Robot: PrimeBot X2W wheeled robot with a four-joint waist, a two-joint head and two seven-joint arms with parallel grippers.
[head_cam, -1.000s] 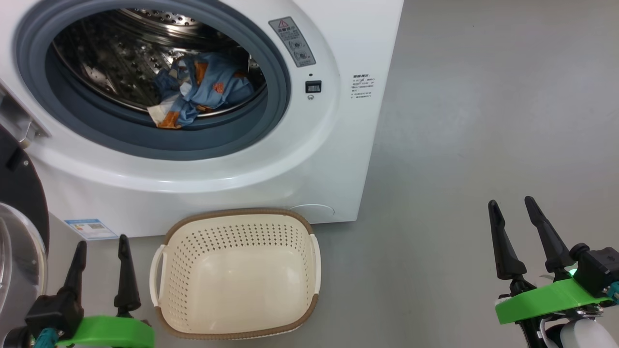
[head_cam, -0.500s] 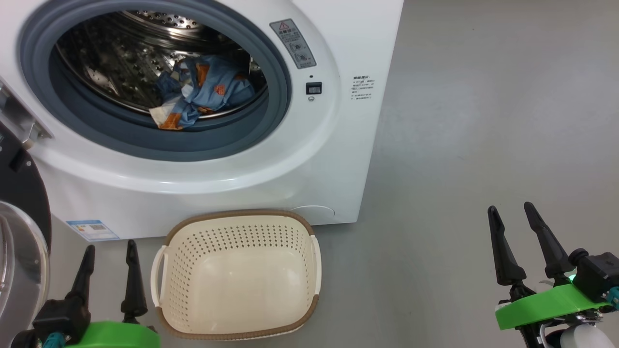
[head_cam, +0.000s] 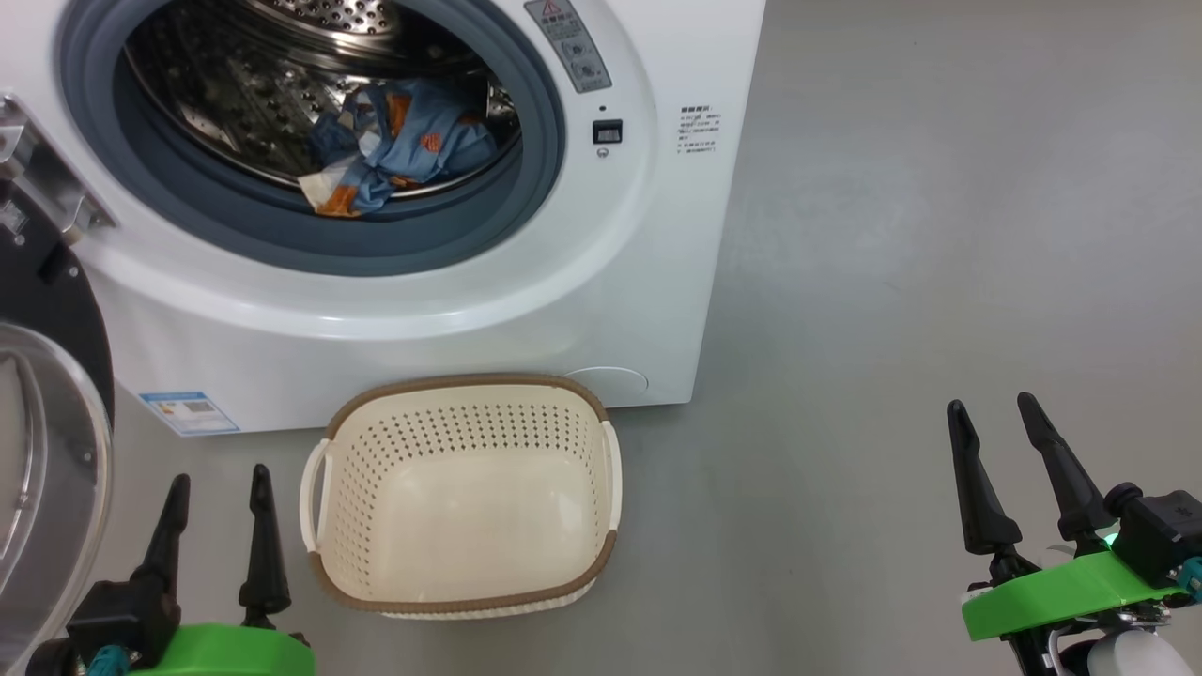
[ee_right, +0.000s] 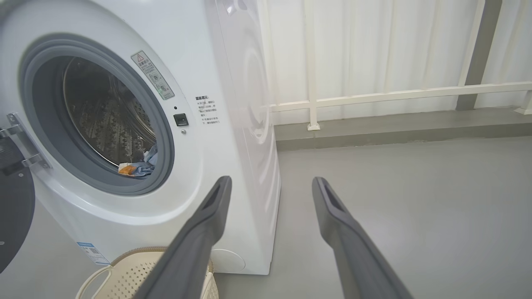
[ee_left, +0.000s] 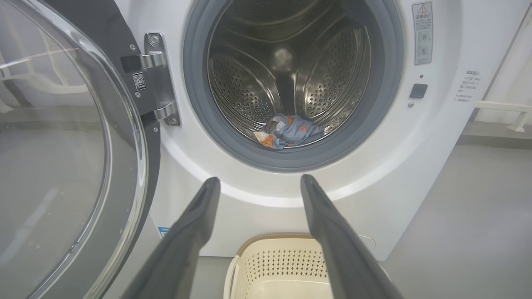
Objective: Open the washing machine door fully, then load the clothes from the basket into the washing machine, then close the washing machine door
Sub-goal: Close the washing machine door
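Two steps look done; only closing remains. Head view: left gripper (head_cam: 219, 474) and right gripper (head_cam: 991, 404) gape wide, holding nothing; basket (head_cam: 460, 383) bare before the washing machine (head_cam: 451, 310); door (head_cam: 47, 469) swung out left. Left wrist view: clothes (ee_left: 291, 131) lie near the gasket (ee_left: 291, 160), so a hem may get pinched. Right wrist view: door edge at far left; a weak push may leave it unlatched.

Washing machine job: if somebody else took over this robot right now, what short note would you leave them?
Left gripper: open, empty, beside the basket. Right gripper: open, empty, over bare floor.
The clothes lie in the drum of the washing machine; the basket stands empty before it.
Done: washing machine door opened, clothes loaded.
Left: close that door, which hangs open on the left.
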